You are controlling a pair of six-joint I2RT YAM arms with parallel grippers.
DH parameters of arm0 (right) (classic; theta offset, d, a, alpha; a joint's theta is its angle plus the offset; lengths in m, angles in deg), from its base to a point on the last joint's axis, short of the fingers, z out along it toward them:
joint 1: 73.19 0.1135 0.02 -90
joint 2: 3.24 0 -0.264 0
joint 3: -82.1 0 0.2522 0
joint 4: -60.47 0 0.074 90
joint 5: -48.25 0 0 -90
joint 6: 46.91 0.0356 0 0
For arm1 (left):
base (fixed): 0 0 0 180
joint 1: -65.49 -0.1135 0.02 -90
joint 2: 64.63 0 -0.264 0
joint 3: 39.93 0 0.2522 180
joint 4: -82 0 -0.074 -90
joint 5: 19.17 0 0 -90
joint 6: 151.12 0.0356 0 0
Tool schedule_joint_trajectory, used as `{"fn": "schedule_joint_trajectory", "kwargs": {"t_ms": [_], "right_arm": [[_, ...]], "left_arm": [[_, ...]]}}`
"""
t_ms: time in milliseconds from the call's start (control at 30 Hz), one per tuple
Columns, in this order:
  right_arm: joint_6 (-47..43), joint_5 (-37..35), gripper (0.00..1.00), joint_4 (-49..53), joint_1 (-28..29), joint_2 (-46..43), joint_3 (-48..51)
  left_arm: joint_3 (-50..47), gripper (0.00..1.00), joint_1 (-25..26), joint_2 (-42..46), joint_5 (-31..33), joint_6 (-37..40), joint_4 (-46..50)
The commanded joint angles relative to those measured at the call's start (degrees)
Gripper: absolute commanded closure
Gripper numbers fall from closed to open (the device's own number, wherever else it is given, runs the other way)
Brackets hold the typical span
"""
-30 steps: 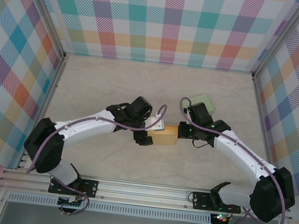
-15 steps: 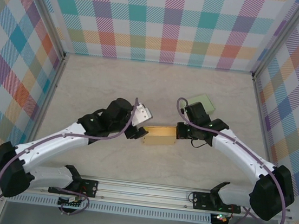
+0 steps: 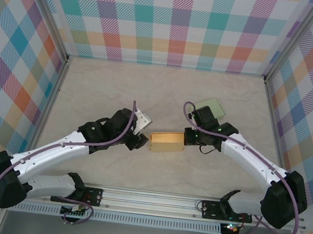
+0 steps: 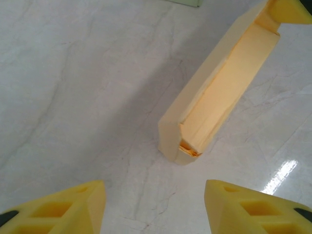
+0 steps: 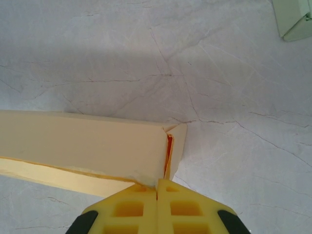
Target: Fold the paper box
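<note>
The yellow paper box (image 3: 166, 141) is held above the middle of the table as a long open tray, its inside showing from above. My right gripper (image 3: 187, 138) is at the box's right end. In the right wrist view its fingers (image 5: 157, 187) are pressed together on the thin end wall of the box (image 5: 83, 141), beside a small flap. My left gripper (image 3: 137, 141) hangs just left of the box, apart from it. In the left wrist view it (image 4: 155, 195) is open and empty, with the near corner of the box (image 4: 219, 97) ahead of the fingertips.
A pale green flat piece (image 3: 211, 107) lies behind the right gripper; its corner also shows in the right wrist view (image 5: 295, 17). Checked walls enclose the table on three sides. Bare marble-look table (image 3: 115, 83) stretches to the back left.
My left arm has drawn back leftward off the box and risen, its jaws narrowing. The box, held at its right end, has shifted slightly left and now shows its open inside.
</note>
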Motion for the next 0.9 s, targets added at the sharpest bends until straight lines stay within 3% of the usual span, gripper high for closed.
{"fn": "schedule_joint_trajectory", "kwargs": {"t_ms": [0, 267, 467, 600, 867], "right_arm": [[-0.1, -0.5, 0.94, 2.4, 0.6, 0.9, -1.4], [-0.1, -0.6, 0.94, 2.5, 0.8, 0.8, -1.5], [-0.1, -0.3, 0.94, 2.1, 0.9, 0.6, -1.4], [-0.2, -0.3, 0.94, 2.1, 0.8, 0.6, -1.4], [-0.5, -0.1, 0.94, 1.9, 0.9, 0.4, -1.3]], "left_arm": [[0.6, 0.41, 1.7, -1.5, 1.2, -2.8, 0.6], [4.5, 0.43, 5.7, -8.5, 12.2, -6.6, 1.7], [6.9, 0.47, 7.2, -12.1, 13.5, -8.3, 2.5], [7.5, 0.63, 7.1, -13.4, 15.4, -9.8, 3.0], [8.0, 0.59, 7.2, -15.0, 13.5, -12.0, 3.5]]}}
